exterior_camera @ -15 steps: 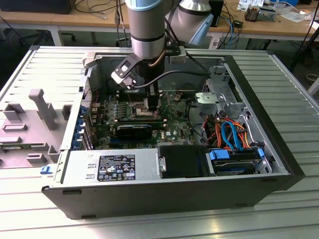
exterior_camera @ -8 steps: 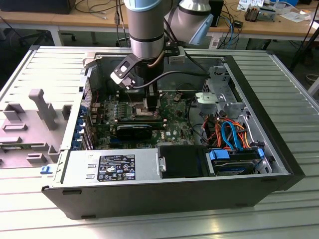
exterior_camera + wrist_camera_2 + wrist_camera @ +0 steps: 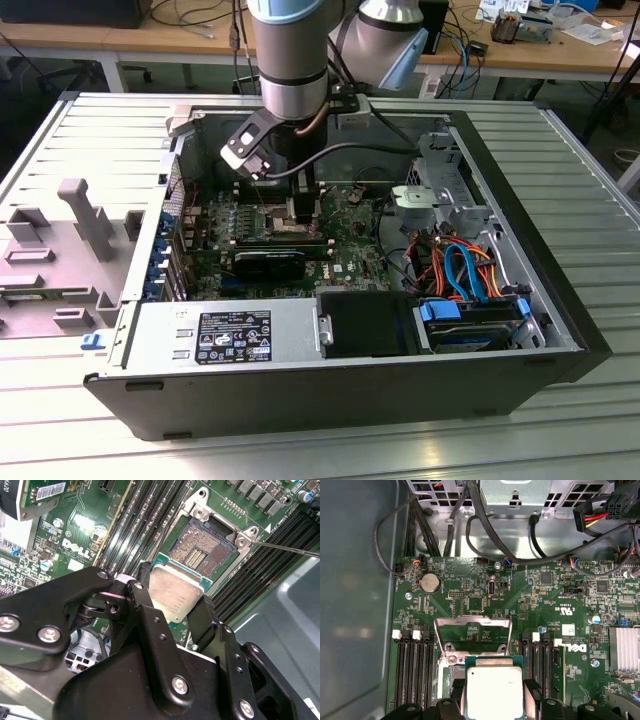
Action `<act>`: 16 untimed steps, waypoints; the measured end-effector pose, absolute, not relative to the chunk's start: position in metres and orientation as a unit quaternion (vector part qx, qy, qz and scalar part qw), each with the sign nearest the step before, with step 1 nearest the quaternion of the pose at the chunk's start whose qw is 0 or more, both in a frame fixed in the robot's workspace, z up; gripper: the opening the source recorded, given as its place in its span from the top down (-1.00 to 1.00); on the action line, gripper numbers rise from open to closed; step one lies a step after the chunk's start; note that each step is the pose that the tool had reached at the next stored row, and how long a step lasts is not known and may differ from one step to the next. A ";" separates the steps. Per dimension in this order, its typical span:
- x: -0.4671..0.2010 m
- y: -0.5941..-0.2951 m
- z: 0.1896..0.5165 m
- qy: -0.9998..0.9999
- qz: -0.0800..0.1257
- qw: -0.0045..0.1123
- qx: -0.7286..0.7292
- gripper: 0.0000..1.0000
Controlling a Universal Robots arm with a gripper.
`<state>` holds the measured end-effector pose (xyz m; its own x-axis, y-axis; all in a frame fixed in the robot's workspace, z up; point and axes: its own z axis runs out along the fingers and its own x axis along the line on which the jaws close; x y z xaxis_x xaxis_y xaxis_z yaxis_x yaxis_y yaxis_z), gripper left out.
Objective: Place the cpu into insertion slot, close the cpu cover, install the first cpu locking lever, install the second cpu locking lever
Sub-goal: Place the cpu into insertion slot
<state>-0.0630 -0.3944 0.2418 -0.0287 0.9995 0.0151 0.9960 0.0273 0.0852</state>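
Note:
My gripper (image 3: 172, 600) is shut on the cpu (image 3: 176, 591), a flat square chip with a dull silver top and a green edge. Its black fingers (image 3: 141, 592) press on two opposite sides of the chip. The cpu hangs just above the insertion slot (image 3: 206, 549), a square socket with a dark pin field and a shiny metal rim on the green board. In the first wrist view the cpu (image 3: 493, 690) covers most of the socket. Beyond it the cpu cover (image 3: 472, 626) stands flipped open. A thin lever rod (image 3: 287, 549) sticks out beside the socket. In the exterior view the gripper (image 3: 303, 208) reaches down into the computer case.
Black memory slots (image 3: 150, 517) run along both sides of the socket. Black cables (image 3: 485, 535) and a metal drive cage (image 3: 515, 492) lie beyond the board. A finned heatsink (image 3: 624, 649) sits at the board's edge. The case holds a power supply (image 3: 225, 335) and coloured cables (image 3: 465, 270).

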 end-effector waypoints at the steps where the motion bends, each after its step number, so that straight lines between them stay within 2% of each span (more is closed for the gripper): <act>1: -0.063 -0.394 0.242 0.716 0.036 0.024 0.696 -0.08; 16: -0.068 -0.394 0.234 0.716 0.036 0.024 0.696 -0.08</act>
